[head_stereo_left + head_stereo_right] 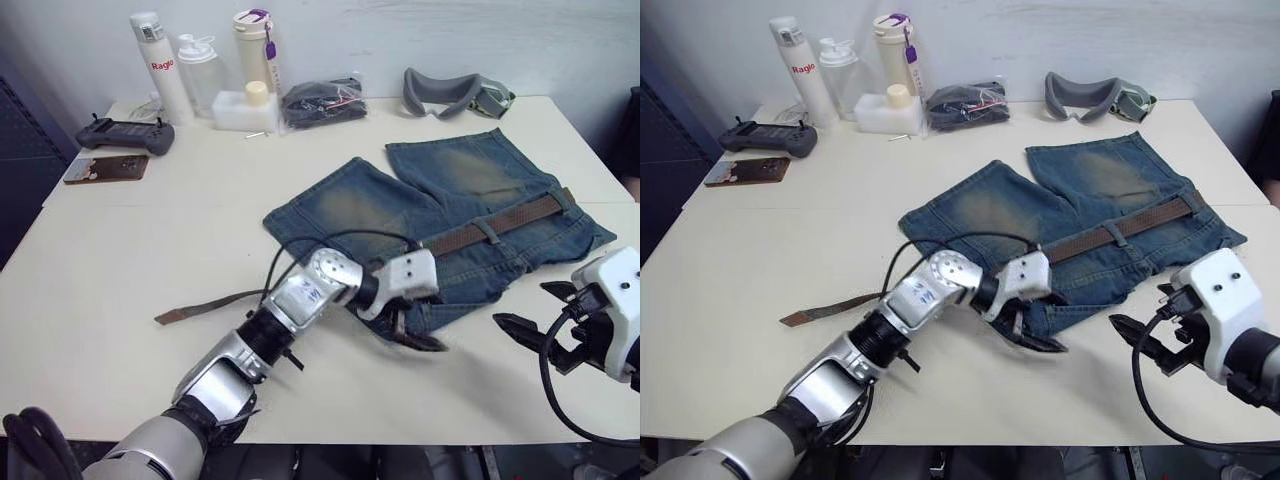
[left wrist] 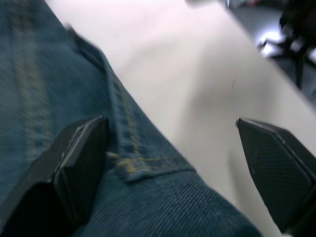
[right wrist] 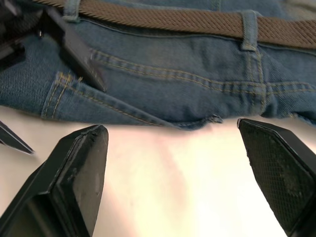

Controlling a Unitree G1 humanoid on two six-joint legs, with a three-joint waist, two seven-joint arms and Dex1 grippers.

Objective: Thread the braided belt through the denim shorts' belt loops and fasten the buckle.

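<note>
Fingers of your left gripper (image 1: 415,335) spread at the denim shorts' (image 1: 440,215) waistband edge; your right gripper (image 1: 530,325) gapes beside it. Woven braided belt (image 1: 490,228) runs through the belt loops (image 3: 249,29).

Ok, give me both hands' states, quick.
Left hand: open, empty, fingers straddling the edge of the denim shorts.
Right hand: open, empty, over the table just off the shorts.

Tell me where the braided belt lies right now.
In the head views, the braided belt runs along the denim shorts waistband, under the belt loops; its loose end trails onto the table on the robot's left.
</note>
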